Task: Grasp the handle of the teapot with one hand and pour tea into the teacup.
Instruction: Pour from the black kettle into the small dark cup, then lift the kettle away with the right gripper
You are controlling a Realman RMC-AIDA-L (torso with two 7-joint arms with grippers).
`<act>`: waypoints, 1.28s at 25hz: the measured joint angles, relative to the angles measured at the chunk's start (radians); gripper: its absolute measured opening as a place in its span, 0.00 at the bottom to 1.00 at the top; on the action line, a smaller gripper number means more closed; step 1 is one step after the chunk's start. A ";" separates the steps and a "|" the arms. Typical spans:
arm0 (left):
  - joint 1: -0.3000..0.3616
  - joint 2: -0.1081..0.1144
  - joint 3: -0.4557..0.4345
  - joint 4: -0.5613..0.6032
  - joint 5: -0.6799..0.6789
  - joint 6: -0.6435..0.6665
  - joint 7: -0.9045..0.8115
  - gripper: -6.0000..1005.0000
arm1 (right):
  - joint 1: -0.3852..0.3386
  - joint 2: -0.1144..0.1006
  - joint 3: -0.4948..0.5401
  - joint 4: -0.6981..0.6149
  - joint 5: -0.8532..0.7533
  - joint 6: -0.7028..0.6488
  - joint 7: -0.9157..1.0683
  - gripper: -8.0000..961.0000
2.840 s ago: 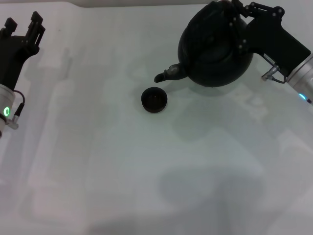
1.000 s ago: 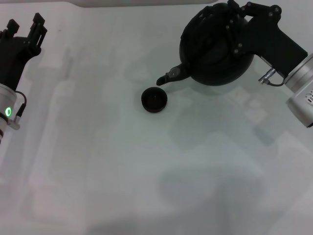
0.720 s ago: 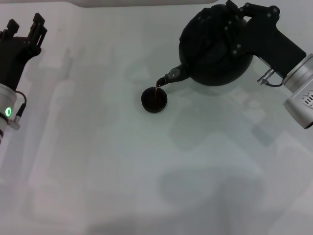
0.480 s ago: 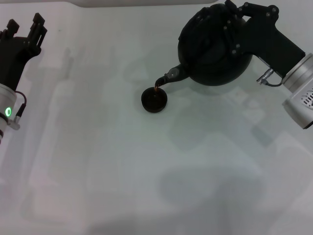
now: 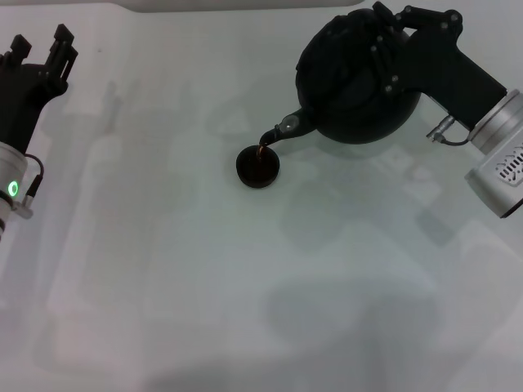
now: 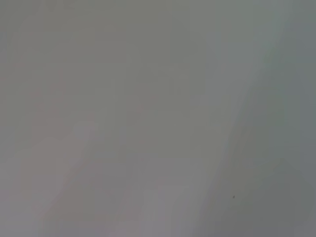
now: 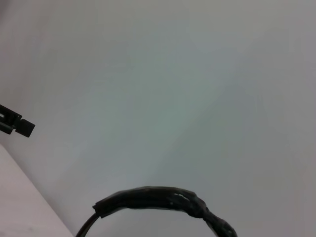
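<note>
I count one teapot [image 5: 355, 82], one teacup [image 5: 258, 167] and one thin stream of tea [image 5: 261, 150] on a pale, smooth, faintly glossy table [image 5: 245, 310]. The teapot is round, squat and matte black, with a short curved spout dipped toward my left. It hangs over the far right part of the table, tipped so the spout tip sits just above the cup. The teacup is a small black handleless bowl standing on the table near the middle, with a reddish-brown pool showing inside it. The tea runs as a fine reddish-brown thread from the spout into the cup.

My right gripper [image 5: 391, 33] reaches in from the right edge, its black angular body laid across the top of the pot and closed on the handle [image 7: 163, 197]. In the right wrist view that handle appears as a dark arched bar with a rough, wrapped surface. From the head view I can hardly separate the fingers from the black pot, so the grip is judged mainly from the pot hanging tilted.

My left gripper [image 5: 41, 51] is parked at the far left edge, well apart from everything, fingers spread and holding nothing.
</note>
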 joint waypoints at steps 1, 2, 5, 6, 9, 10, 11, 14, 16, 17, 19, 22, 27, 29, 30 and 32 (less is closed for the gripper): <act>0.000 0.000 0.000 0.000 0.000 0.000 0.000 0.71 | -0.001 0.000 0.000 0.000 0.000 0.000 0.000 0.14; 0.000 0.000 0.000 0.000 0.000 0.000 0.000 0.71 | -0.001 0.000 0.000 0.000 0.000 0.000 0.000 0.14; -0.001 0.000 0.000 0.000 0.000 -0.001 0.000 0.71 | -0.001 0.000 0.000 -0.001 0.000 0.001 -0.001 0.14; -0.001 0.000 0.000 0.000 0.000 -0.001 0.000 0.71 | -0.001 0.000 0.000 -0.001 0.000 0.001 -0.001 0.14; -0.001 0.000 0.000 0.000 0.000 -0.001 0.000 0.71 | -0.002 0.000 0.000 -0.001 0.000 0.001 -0.001 0.14; -0.001 0.000 0.000 0.000 0.000 -0.001 0.000 0.71 | -0.002 0.000 0.000 -0.001 0.001 0.002 -0.001 0.14; -0.002 0.000 0.000 0.000 0.000 -0.001 0.000 0.71 | -0.002 0.000 0.000 -0.001 0.001 0.002 -0.001 0.14; -0.003 0.000 0.000 0.000 0.000 -0.001 0.000 0.71 | -0.002 0.000 0.000 -0.001 0.002 0.002 -0.002 0.14; -0.003 0.000 0.000 0.000 0.000 -0.001 0.000 0.71 | -0.002 0.000 0.000 -0.001 0.002 0.002 -0.002 0.14; -0.003 0.000 0.000 0.000 0.000 -0.001 0.000 0.71 | -0.002 0.000 0.000 -0.001 0.002 0.002 -0.002 0.14; -0.003 0.000 0.000 0.000 0.000 -0.001 0.000 0.71 | -0.002 0.000 0.000 -0.001 0.003 0.002 -0.002 0.14; -0.003 0.000 0.000 0.000 0.000 -0.001 0.000 0.71 | -0.002 0.000 0.000 0.000 0.003 0.001 -0.002 0.14; -0.001 0.000 0.000 0.000 0.000 -0.001 0.000 0.71 | -0.002 0.000 0.000 -0.001 0.003 0.000 -0.002 0.14; -0.001 0.000 0.000 0.000 0.000 -0.001 0.000 0.71 | -0.002 0.000 0.000 -0.001 0.002 -0.001 -0.002 0.14; -0.001 0.000 0.000 0.000 0.000 0.000 0.000 0.71 | -0.002 0.000 0.000 -0.001 0.002 -0.002 -0.002 0.14; 0.000 0.000 0.000 0.000 0.000 0.000 0.000 0.71 | -0.002 0.000 0.000 -0.001 0.002 -0.005 -0.003 0.14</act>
